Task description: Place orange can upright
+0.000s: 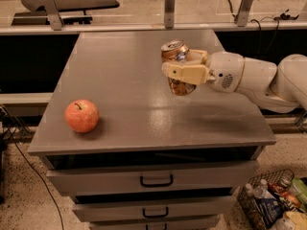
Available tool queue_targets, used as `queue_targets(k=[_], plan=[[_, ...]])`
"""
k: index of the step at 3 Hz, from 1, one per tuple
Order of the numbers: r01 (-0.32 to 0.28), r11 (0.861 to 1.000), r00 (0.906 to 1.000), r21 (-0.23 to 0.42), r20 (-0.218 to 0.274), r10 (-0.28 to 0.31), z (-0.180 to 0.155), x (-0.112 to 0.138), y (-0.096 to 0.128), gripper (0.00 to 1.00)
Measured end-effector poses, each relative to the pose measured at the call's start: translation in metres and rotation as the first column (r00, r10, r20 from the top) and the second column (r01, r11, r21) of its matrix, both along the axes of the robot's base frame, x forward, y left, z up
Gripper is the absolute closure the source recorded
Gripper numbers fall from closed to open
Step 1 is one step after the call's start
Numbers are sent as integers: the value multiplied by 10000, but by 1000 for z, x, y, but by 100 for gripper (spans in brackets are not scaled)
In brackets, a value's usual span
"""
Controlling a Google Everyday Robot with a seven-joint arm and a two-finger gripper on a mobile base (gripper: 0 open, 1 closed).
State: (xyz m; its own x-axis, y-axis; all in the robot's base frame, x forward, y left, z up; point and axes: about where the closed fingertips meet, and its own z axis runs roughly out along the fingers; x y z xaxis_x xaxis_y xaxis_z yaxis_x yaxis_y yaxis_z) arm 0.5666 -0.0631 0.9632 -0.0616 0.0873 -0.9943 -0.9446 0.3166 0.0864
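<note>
The orange can (175,53) stands nearly upright, silver top with pull tab upward, held over the right middle of the grey cabinet top (124,71). My gripper (182,67) reaches in from the right and is shut on the can; a beige finger (184,73) crosses its front and hides the middle of its side. The can's bottom (181,87) shows below the finger, clear above the surface; it does not touch. A round red-orange apple (82,115) lies at the front left, far from the gripper.
My white arm (259,78) extends over the cabinet's right edge. Drawers with black handles (156,181) sit below the top. A wire basket of groceries (273,202) stands on the floor at lower right. A rail with metal posts (169,6) runs behind the cabinet.
</note>
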Motion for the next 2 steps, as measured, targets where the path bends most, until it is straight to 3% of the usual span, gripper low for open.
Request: queue_targets(k=[1, 2], plan=[[-39, 9991, 10000, 426, 31, 38, -6, -9, 2, 100], [-176, 9988, 9998, 452, 22, 175, -13, -23, -2, 100]])
